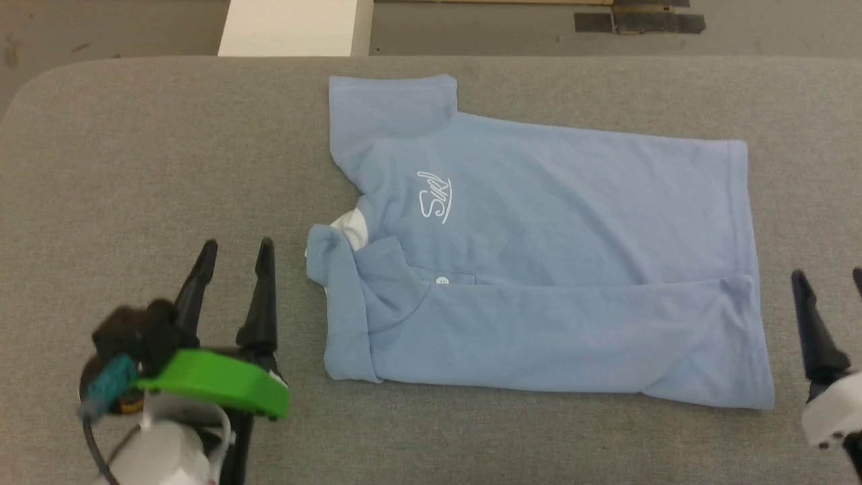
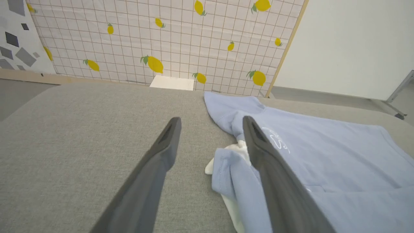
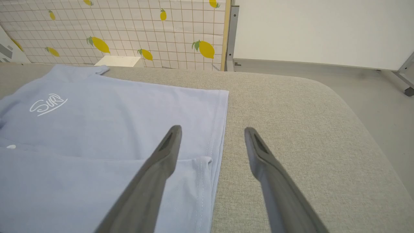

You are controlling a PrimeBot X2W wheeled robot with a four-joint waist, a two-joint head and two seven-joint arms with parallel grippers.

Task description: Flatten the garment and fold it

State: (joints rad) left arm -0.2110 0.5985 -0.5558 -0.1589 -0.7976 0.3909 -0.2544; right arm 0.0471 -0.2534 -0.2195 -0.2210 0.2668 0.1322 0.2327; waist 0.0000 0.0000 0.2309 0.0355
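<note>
Light blue polo shirt [image 1: 539, 256] is lying on the grey padded table [image 1: 135, 168], near long side already folded in over the body. Left gripper [image 1: 238, 242] is hovering spread beside the collar and right gripper [image 1: 828, 273] beside the hem, both holding nothing. Looks mid-fold. Next move is probably calling for pinching the far edge and sleeve and folding them in.
</note>
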